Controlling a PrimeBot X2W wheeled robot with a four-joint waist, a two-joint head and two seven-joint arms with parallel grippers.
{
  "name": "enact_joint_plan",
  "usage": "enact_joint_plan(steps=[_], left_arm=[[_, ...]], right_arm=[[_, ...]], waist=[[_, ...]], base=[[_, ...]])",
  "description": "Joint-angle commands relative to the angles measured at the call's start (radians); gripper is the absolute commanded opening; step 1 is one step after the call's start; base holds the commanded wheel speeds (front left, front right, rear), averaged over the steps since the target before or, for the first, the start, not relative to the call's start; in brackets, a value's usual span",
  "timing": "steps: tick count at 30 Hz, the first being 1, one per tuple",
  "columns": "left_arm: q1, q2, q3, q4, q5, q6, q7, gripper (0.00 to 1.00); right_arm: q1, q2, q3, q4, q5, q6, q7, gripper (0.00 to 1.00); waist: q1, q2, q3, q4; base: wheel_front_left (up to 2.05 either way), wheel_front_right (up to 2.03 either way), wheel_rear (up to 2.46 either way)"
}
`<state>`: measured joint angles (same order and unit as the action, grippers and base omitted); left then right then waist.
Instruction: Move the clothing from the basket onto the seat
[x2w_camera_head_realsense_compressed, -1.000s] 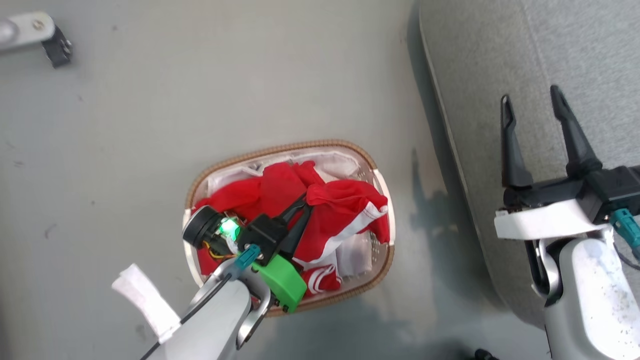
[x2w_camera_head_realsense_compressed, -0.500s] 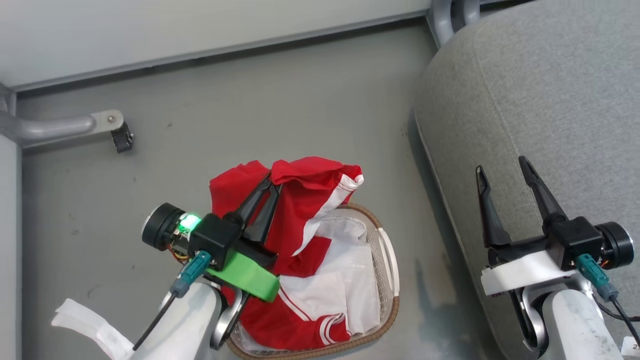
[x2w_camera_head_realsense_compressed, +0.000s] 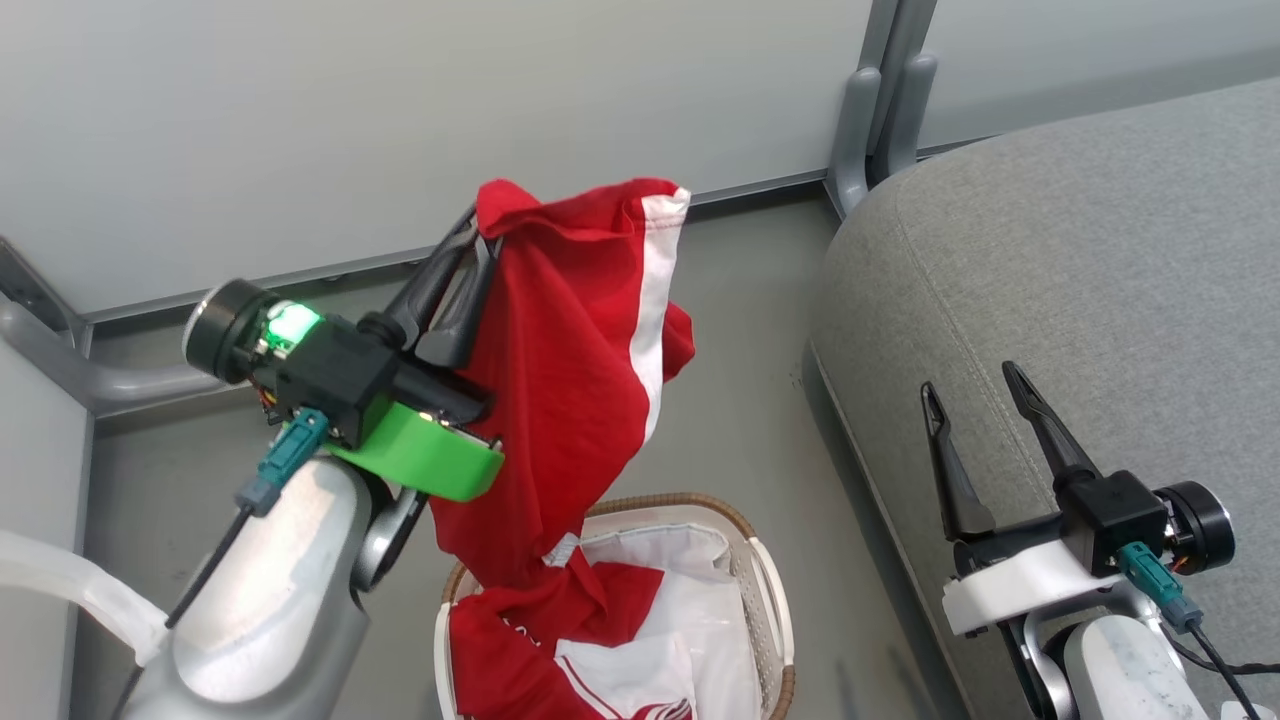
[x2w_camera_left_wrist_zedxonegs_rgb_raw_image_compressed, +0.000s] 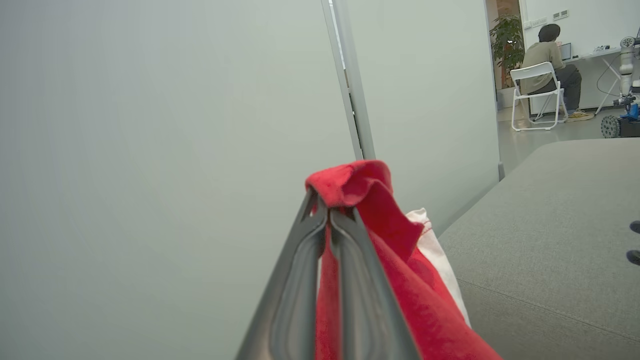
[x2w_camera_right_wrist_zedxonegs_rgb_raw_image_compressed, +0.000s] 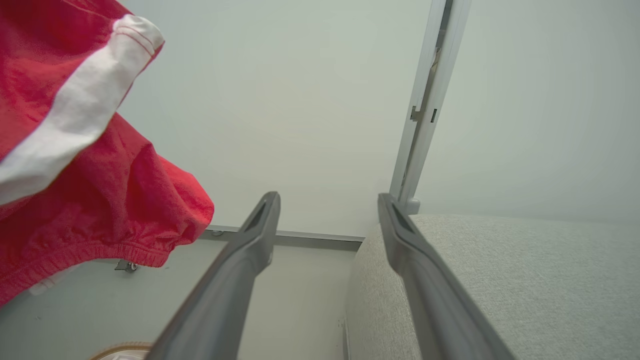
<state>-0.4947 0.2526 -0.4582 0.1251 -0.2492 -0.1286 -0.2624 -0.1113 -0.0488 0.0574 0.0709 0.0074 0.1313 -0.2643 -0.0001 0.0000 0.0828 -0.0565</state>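
Red soft sports garment with a white side stripe (x2w_camera_head_realsense_compressed: 570, 350) hangs above the oval white brown-rimmed plastic basket (x2w_camera_head_realsense_compressed: 700, 500), its lower end trailing inside, pinched by the closed left end effector (x2w_camera_head_realsense_compressed: 478, 228). Right end effector (x2w_camera_head_realsense_compressed: 968, 382) hovers spread wide and empty over the large grey fabric seat (x2w_camera_head_realsense_compressed: 1080, 230)

We see the clothing (x2w_camera_head_realsense_compressed: 570, 330) in bright red with 1 white stripe down its side; the lower piece carries white panels and thin white lines. The basket (x2w_camera_head_realsense_compressed: 775, 610) is white, dotted with small holes, under a brown woven-look rim. Its liner sheet (x2w_camera_head_realsense_compressed: 690, 600) is glossy white. The seat (x2w_camera_head_realsense_compressed: 1080, 280) is flecked mid grey. We note black fingers on the left gripper (x2w_camera_head_realsense_compressed: 478, 232) above a green bracket (x2w_camera_head_realsense_compressed: 430, 465), and black fingers on the right gripper (x2w_camera_head_realsense_compressed: 970, 380) over a white mount (x2w_camera_head_realsense_compressed: 1010, 590).
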Motion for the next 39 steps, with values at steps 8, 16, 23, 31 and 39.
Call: enact_joint_plan(steps=[8,16,23,31,39], left_arm=[[-0.178,0.087,-0.057,0.001,-0.045,-0.003,-0.004,0.0],[-0.292,0.111,-0.073,0.032,-0.086,-0.003,-0.004,0.0],[-0.345,0.092,-0.098,0.029,-0.093,-0.003,-0.004,0.0],[-0.417,0.072,-0.145,0.018,-0.102,-0.003,-0.003,0.0],[-0.492,0.027,-0.201,-0.018,-0.128,-0.003,0.012,0.0]], right_arm=[[-0.003,-0.003,0.027,0.001,0.007,-0.001,0.0,1.0],[-0.035,-0.003,0.07,0.007,0.0,-0.001,0.0,1.0],[-0.07,-0.003,0.134,0.038,-0.023,-0.001,0.0,1.0],[-0.144,-0.003,0.251,0.137,-0.04,-0.001,0.0,1.0],[-0.22,-0.003,0.316,0.248,-0.022,-0.001,0.0,1.0]], waist=[[0.0001,0.0,-0.013,-0.016],[0.0001,0.0,-0.004,-0.02],[0.0001,0.0,0.0,-0.015],[0.0001,0.0,-0.004,0.008],[0.0001,0.0,-0.007,0.042]], base=[[0.0,0.0,0.0],[0.0,0.0,0.0],[0.0,0.0,0.0],[0.0,0.0,0.0],[0.0,0.0,0.0]])
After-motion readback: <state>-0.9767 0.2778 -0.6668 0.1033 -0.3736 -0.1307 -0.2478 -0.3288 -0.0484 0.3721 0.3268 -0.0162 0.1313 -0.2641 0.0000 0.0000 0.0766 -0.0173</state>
